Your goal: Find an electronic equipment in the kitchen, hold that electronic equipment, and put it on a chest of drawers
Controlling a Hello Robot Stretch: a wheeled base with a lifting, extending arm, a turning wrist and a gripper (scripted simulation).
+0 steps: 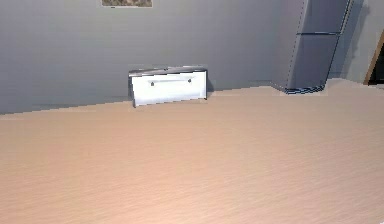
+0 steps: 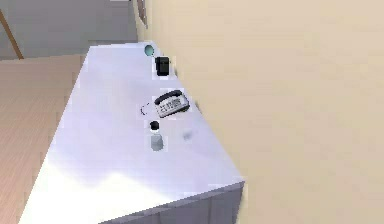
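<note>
I cannot tell how the pincer stands, spread or pressed together. In the arm side view a long pale counter (image 2: 100, 150) runs along a cream wall (image 2: 300, 100). The phone (image 2: 170, 104), the thing to fetch, lies flat about midway along it, on the side by the wall. I think it was put there to stay out of the way, so the arm must reach across the counter to get it.

Just near of the phone stand a small dark thing (image 2: 154, 125) and a small pale pot (image 2: 156, 141); I cannot tell what they are. Farther along stand a black box (image 2: 162, 66) and a green round thing (image 2: 150, 48).

In the forward view, far over the bare floor (image 1: 190, 160), a low white box (image 1: 168, 86) with two knobs sits at the wall. A grey fridge (image 1: 318, 45) on the right and a picture (image 1: 126, 3) up top are both cut off.
</note>
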